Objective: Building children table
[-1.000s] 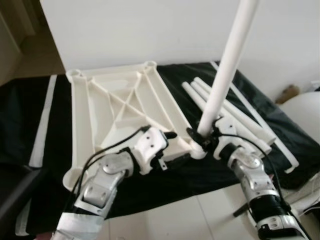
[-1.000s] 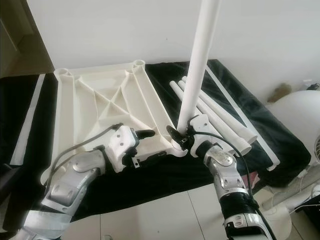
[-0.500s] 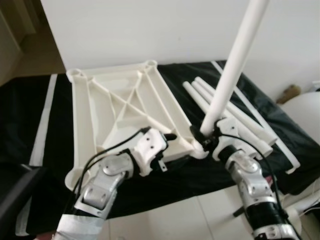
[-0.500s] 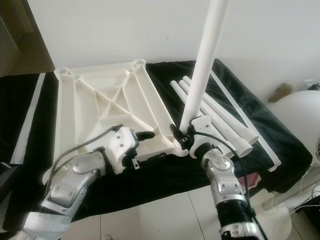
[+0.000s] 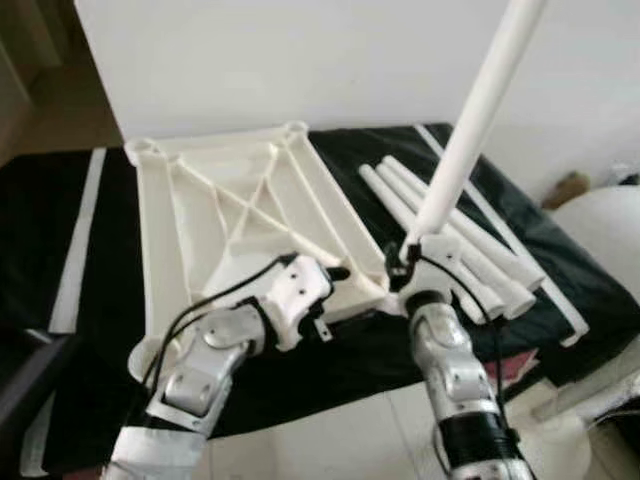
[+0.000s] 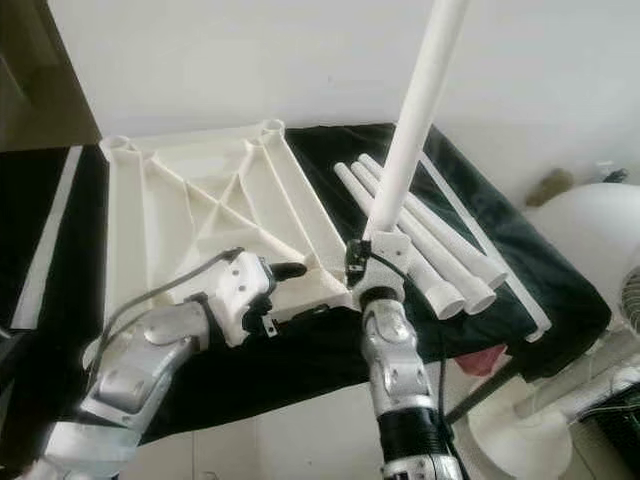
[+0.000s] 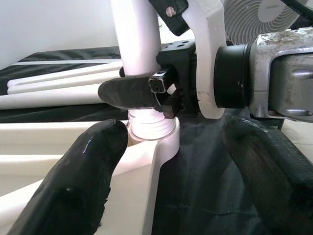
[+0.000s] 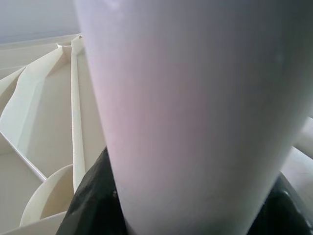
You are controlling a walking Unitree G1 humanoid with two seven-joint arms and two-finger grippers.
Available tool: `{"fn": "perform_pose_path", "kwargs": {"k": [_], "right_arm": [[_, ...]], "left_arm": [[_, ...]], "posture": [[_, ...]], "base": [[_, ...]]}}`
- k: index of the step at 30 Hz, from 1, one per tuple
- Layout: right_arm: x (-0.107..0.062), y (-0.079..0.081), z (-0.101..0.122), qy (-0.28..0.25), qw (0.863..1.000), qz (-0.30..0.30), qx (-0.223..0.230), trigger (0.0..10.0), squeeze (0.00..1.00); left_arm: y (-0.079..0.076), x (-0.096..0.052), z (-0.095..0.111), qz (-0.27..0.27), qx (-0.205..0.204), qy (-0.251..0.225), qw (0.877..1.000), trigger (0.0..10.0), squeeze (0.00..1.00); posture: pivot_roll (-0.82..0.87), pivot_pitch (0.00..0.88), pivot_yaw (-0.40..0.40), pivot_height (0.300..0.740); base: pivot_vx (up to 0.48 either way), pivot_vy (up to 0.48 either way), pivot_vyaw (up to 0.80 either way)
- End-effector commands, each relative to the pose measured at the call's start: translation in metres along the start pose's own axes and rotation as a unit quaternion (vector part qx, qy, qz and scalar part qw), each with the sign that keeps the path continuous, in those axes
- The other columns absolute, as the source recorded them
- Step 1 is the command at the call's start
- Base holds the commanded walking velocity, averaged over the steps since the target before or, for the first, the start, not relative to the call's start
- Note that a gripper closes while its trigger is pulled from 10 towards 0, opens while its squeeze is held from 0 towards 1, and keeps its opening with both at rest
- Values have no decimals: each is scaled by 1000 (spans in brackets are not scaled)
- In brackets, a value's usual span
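- We see the right gripper [image 5: 404,266] with fingers clenched on the upright leg [image 5: 470,125], its threaded end in the tabletop [image 5: 240,215] corner socket.
- Our left gripper [image 7: 173,147], fingers released, straddles that corner.
- Spare legs [image 6: 415,240] lie beside the tabletop.

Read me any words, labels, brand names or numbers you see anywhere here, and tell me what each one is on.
None: no readable text on any surface.
The upturned white tabletop, the upright table leg held by the right end effector, and the spare legs on the black cloth are all plain.
The left end effector casing shows no legible marking.
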State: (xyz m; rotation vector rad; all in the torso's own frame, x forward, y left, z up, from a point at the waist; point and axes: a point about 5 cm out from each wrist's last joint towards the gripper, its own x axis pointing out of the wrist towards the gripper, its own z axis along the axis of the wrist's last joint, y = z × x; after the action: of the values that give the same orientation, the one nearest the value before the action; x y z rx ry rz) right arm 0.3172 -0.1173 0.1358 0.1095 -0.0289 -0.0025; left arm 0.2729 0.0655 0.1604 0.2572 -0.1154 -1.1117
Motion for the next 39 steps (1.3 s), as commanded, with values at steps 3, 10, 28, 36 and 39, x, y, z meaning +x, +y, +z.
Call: {"fn": "perform_pose_path", "kwargs": {"k": [3, 10, 28, 36, 39], "right_arm": [[-3, -1, -7, 21, 1000, 15, 15, 10000, 1000], [-5, -2, -1, 12, 1000, 14, 10, 10000, 1000], [-13, -5, -4, 2, 1000, 26, -11, 10000, 0], [-20, -6, -10, 8, 1000, 24, -4, 10000, 0], [-22, -10, -11, 9, 1000, 21, -3, 10000, 0]], "left_arm": [[0, -1, -4, 13, 0, 11, 1000, 10000, 0], [1, -6, -4, 9, 9, 10, 1000, 10000, 0], [15, -51, -9, -62, -22, 55, 996, 10000, 0], [42, -74, -12, -30, -51, 64, 996, 10000, 0], [56, -86, -17, -5, -49, 92, 995, 10000, 0]], "posture": [[-30, 12, -37, 740], [-30, 5, -38, 740], [-21, 5, -34, 740], [-28, 9, -19, 740], [-26, 12, -10, 740]], "base": [[0, 0, 0], [0, 0, 0], [0, 0, 0], [0, 0, 0], [0, 0, 0]]}}
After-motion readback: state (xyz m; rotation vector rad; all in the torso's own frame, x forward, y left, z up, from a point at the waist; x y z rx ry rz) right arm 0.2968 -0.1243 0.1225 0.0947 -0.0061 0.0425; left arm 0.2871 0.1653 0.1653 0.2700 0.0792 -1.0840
